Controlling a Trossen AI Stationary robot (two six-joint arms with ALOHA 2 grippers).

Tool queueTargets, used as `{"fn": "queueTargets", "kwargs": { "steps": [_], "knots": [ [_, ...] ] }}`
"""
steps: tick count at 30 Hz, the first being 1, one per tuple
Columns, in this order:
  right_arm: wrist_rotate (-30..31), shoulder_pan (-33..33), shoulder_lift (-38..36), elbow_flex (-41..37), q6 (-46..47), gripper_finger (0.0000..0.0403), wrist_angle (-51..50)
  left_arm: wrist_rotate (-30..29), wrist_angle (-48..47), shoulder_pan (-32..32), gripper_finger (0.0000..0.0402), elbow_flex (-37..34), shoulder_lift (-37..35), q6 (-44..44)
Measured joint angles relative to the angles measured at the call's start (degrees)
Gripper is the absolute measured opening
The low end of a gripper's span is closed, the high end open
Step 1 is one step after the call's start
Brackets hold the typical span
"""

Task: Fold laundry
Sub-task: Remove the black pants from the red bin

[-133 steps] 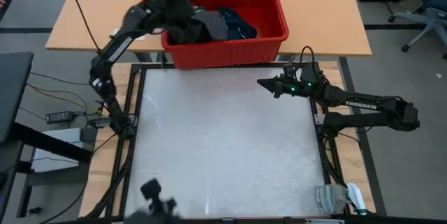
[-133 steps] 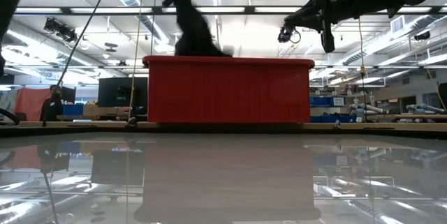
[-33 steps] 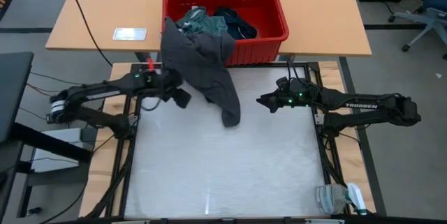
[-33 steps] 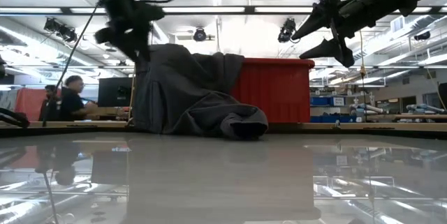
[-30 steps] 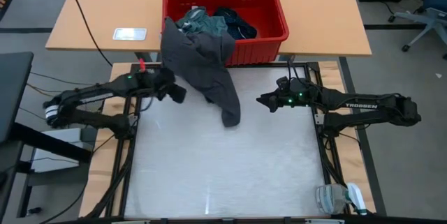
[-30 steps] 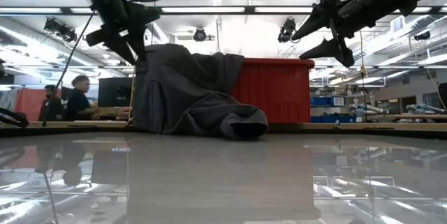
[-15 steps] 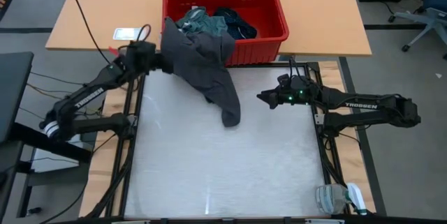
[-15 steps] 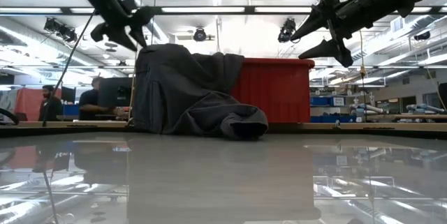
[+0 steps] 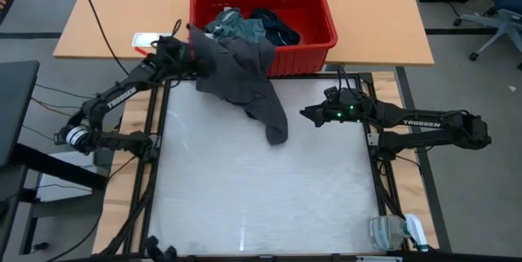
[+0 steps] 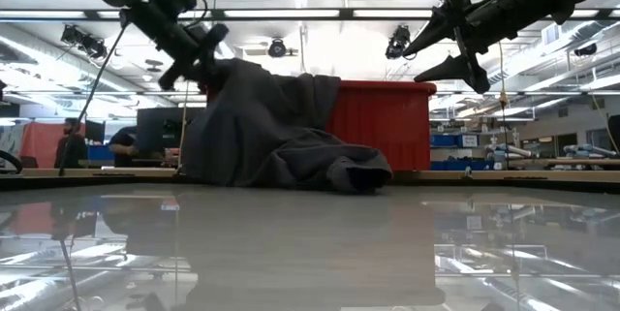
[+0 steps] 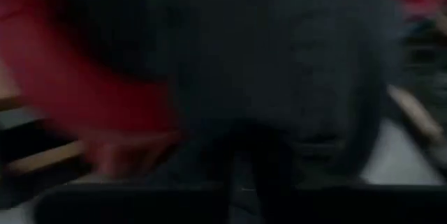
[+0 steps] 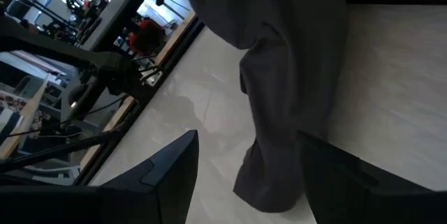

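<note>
A charcoal grey garment (image 9: 241,82) hangs over the front left rim of the red basket (image 9: 310,54), and its lower end (image 9: 277,131) lies bunched on the white table. A teal shirt (image 9: 236,27) and a navy piece (image 9: 277,27) lie inside the basket. My left gripper (image 9: 194,62) is at the grey garment's upper left edge, shut on it. My right gripper (image 9: 303,116) hovers open above the table, to the right of the garment's lower end, with nothing between its fingers. My left gripper holds the grey garment by its upper left edge (image 10: 225,67), beside the basket's front left corner. It comes from the table's left, slanting down. The blurred wrist view hides the hold itself. The garment drapes slack from there, its lower end on the table.
A small white flat object (image 9: 151,40) lies on the wooden table left of the basket. A spray bottle and a cloth (image 9: 395,231) sit at the near right corner. Cables run along the left frame. People (image 10: 68,141) sit in the room behind.
My left gripper has swung from the table's left side toward the far edge, then right to the grey garment's upper left edge, turning as it went, and has shut on it. The garment's lower end has slid a little toward the right.
</note>
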Motion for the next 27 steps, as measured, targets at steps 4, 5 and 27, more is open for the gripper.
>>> {"fn": "queueTargets", "kwargs": {
  "steps": [4,5,27],
  "knots": [
    [0.0,0.0,0.0,0.0,0.3,0.0232,0.0,8.3,1.8,-3.0,0.0006,2.1,-1.8,1.1],
    [0.1,0.0,0.0,0.0,0.3,0.0229,0.0,11.1,2.1,-4.0,0.0004,3.2,-2.6,2.6],
    [7.5,1.4,0.7,0.0,9.4,0.0212,-1.3,-8.9,-22.2,-29.7,0.0022,13.0,-6.5,3.2]
  ]
}}
